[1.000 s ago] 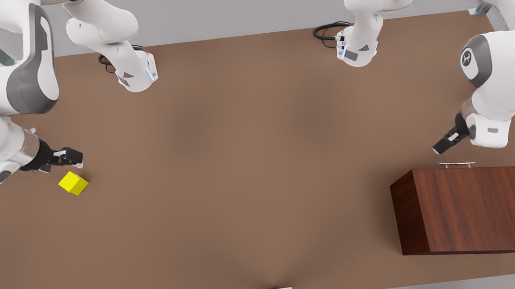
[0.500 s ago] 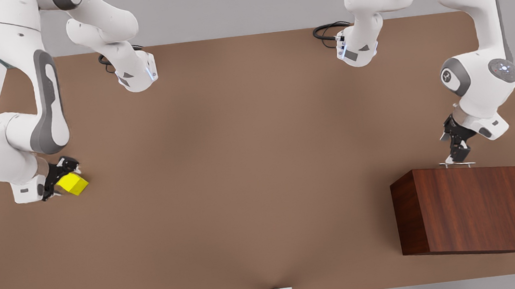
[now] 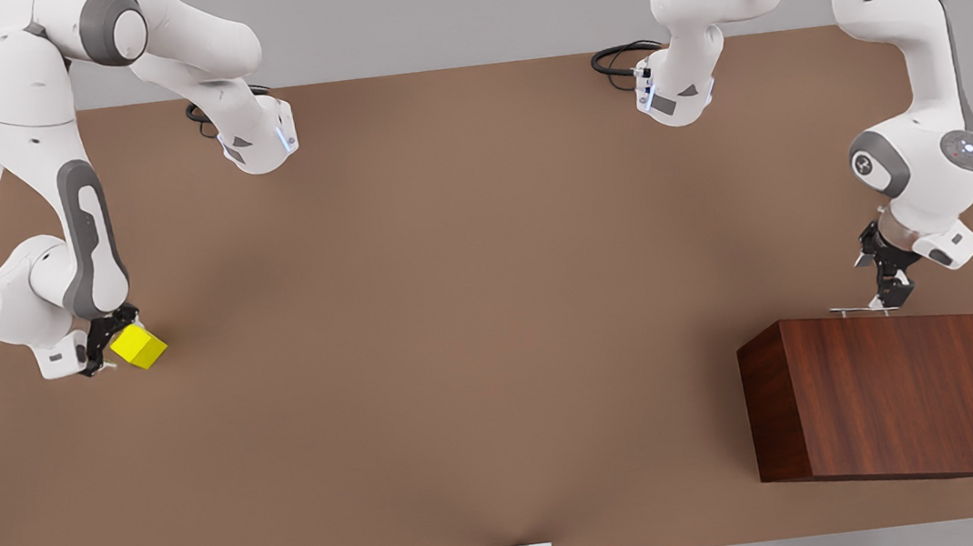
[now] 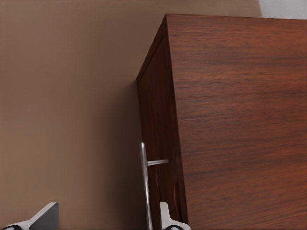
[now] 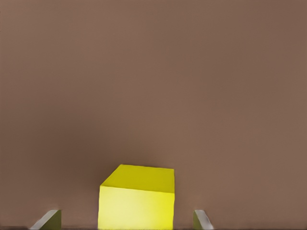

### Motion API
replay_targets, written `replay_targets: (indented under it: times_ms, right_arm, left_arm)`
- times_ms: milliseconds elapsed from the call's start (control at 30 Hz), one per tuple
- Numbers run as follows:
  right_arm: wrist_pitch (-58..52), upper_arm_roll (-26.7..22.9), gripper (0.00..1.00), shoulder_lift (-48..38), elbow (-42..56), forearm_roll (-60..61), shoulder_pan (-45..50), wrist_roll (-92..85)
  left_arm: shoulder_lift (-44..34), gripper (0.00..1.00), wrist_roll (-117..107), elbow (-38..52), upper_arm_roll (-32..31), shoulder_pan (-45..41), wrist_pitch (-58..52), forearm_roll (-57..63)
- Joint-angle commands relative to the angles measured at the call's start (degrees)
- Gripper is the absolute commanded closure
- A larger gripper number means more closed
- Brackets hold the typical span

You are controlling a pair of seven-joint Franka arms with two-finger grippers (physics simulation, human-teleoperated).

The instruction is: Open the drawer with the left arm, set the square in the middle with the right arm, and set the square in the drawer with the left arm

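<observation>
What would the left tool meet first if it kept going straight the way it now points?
Most likely the thin silver bar handle of the dark reddish-brown wooden drawer cabinet. The left tool is open, and the bar lies between its fingertips in the left wrist view, though depth is unclear.

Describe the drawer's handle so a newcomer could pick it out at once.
Start at the dark wood-grain cabinet on the brown table, at the front view's right. Along its far edge runs a thin silver bar handle, with the left tool open around it. It is the one shiny metal piece on the cabinet.
</observation>
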Motion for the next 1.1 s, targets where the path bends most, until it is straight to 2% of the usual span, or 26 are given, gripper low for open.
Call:
replay_targets:
  times_ms: [0,200,633,900,1000,1033,1067]
  right_arm:
    - [0.48,-0.03,0.0,0.0,-0.53,-0.01,-0.06,-0.08]
    - [5.75,-0.03,0.0,-0.62,-5.01,0.08,-0.94,-1.49]
    - [9.97,-0.03,0.0,2.11,-5.54,1.14,-1.03,-1.57]
    - [11.91,0.14,0.0,5.27,-5.45,4.48,-0.24,-2.19]
    - [11.91,0.23,0.05,5.01,-5.27,4.57,-0.15,-2.19]
    - [11.73,0.23,0.13,5.01,-5.27,4.57,-0.15,-2.1]
    - [11.47,0.23,0.17,5.01,-5.01,4.57,-0.06,-2.01]
  left_arm:
    - [0.09,0.0,0.0,-0.02,0.06,0.08,0.06,-0.04]
    - [1.41,0.0,0.0,-1.42,0.24,0.35,2.97,-0.56]
    - [3.51,0.0,0.0,-1.33,0.24,0.35,6.13,-1.71]
    - [3.43,0.0,-0.09,-1.68,0.23,0.35,3.15,-2.15]
    - [2.72,0.0,-0.09,-2.38,0.24,0.43,2.0,-2.5]
    - [2.37,0.0,-0.09,-2.56,0.24,0.43,1.91,-2.59]
    - [2.37,0.0,-0.09,-2.56,0.24,0.43,1.91,-2.59]
